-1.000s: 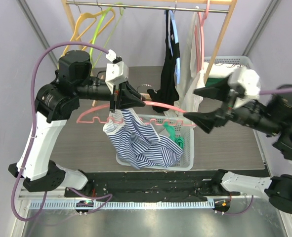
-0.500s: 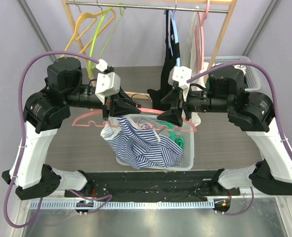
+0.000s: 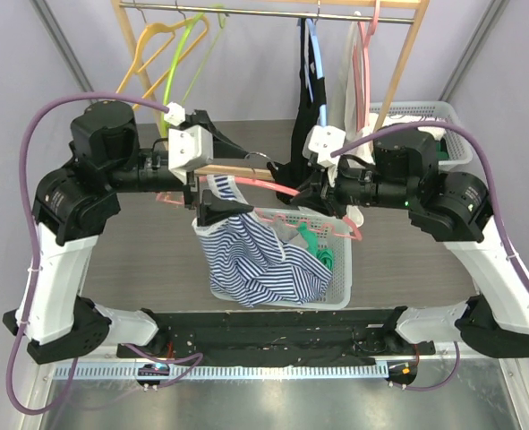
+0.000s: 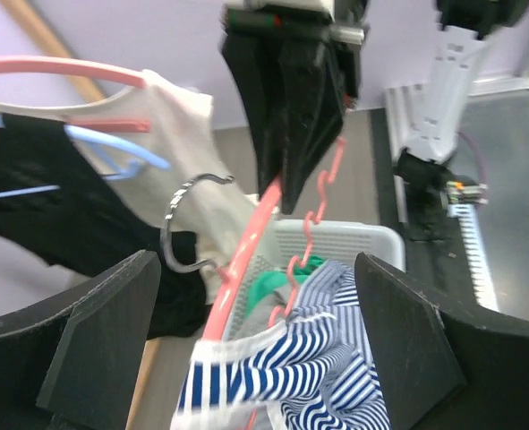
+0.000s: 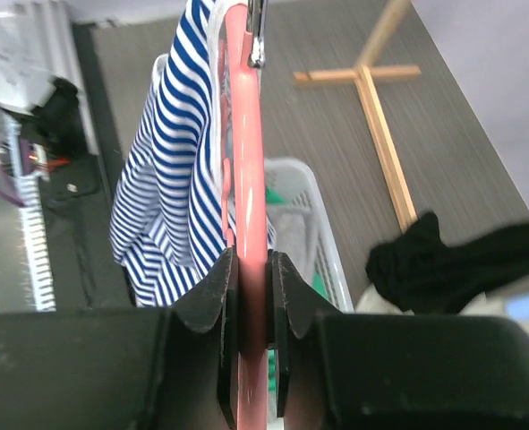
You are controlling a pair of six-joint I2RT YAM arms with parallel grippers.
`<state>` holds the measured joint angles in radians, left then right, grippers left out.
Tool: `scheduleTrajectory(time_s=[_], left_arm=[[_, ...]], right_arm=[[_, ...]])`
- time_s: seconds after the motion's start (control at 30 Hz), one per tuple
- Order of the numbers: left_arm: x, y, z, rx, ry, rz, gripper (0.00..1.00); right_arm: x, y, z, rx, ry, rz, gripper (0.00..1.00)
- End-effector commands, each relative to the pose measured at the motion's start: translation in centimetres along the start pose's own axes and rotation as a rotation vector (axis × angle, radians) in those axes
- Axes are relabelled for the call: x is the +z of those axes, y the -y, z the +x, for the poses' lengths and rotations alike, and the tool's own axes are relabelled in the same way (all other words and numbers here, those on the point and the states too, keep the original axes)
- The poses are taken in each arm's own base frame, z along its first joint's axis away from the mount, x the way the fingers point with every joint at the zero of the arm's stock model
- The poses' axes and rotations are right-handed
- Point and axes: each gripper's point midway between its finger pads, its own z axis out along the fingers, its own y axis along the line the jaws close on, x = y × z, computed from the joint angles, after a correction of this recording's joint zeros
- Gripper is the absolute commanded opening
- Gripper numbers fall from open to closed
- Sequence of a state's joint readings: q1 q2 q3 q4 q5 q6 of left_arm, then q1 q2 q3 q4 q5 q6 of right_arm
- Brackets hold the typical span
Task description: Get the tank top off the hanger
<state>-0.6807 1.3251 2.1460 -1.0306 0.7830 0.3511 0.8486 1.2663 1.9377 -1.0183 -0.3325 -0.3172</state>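
So the big wooden garment rack [image 3: 273, 11] at the far side has other clothes on it, but the hanger that matters isn't on it. It's out over the table [image 3: 139, 260], right above the white laundry basket [image 3: 340, 273] in the middle.

The striped tank top [image 3: 255, 264] isn't off yet. Its top edge looks hooked over the left half of the pink hanger [image 3: 266, 183], and the rest droops down into the basket, next to something green [image 3: 322, 253] in there. So it's off the rack but not off the hanger, roughly halfway by my guess.

The right end effector [image 5: 251, 269] is clamped tight on the hanger's arm, and the right wrist view shows the pink bar pinched between both fingers. The left end effector [image 3: 244, 182] is spread wide with nothing in it, sitting just beside the top of the tank top, with the hanger and stripes straight ahead of it in its own camera.

The little metal hook [image 4: 185, 224] is hanging free, not on anything.

What's left, I think: the left one needs to grab the fabric and pull it off the hanger's left end while the right one holds the hanger steady. After that it should just drop into the basket.
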Motion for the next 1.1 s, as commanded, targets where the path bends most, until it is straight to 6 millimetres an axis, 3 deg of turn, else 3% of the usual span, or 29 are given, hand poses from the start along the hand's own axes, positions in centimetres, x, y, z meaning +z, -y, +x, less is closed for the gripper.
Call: scheduleTrajectory(time_s=[0.0, 0.17, 0.2, 0.3, 0.4, 0.8, 0.9, 1.0, 1.03, 1.07], left_arm=[[-2.5, -1.6, -2.8, 0.151, 0.048, -0.169, 0.94], [-2.8, -1.9, 1.4, 0.116, -0.040, -0.240, 0.84], [-2.0, -2.0, 3.6, 0.078, -0.080, -0.224, 0.83], [-0.9, -2.2, 6.2, 0.017, -0.118, -0.223, 0.76], [0.0, -3.0, 6.9, -0.010, -0.121, -0.229, 0.71], [2.5, -5.4, 6.3, -0.075, -0.086, -0.242, 0.60], [2.9, -5.8, 6.5, -0.081, -0.092, -0.248, 0.50], [3.0, -6.2, 6.8, -0.083, -0.103, -0.265, 0.33], [3.0, -6.4, 6.9, -0.082, -0.107, -0.277, 0.18], [2.9, -6.8, 7.1, -0.082, -0.117, -0.302, 0.11]], right_arm=[[-2.8, 3.3, -1.1, 0.011, 0.081, 0.241, 0.01], [-4.9, 3.7, -0.6, 0.036, 0.125, 0.329, 0.01], [-5.0, 3.8, -0.7, 0.040, 0.135, 0.338, 0.01], [-5.0, 3.9, -1.0, 0.048, 0.145, 0.342, 0.01], [-4.6, 3.8, -0.8, 0.055, 0.133, 0.334, 0.01], [-4.0, 3.3, 0.3, 0.070, 0.117, 0.307, 0.01], [-4.1, 3.2, 0.4, 0.070, 0.117, 0.307, 0.01], [-4.2, 3.2, 0.4, 0.073, 0.118, 0.309, 0.01], [-4.2, 3.2, 0.5, 0.076, 0.118, 0.311, 0.01], [-4.3, 3.1, 0.7, 0.074, 0.112, 0.307, 0.01]])
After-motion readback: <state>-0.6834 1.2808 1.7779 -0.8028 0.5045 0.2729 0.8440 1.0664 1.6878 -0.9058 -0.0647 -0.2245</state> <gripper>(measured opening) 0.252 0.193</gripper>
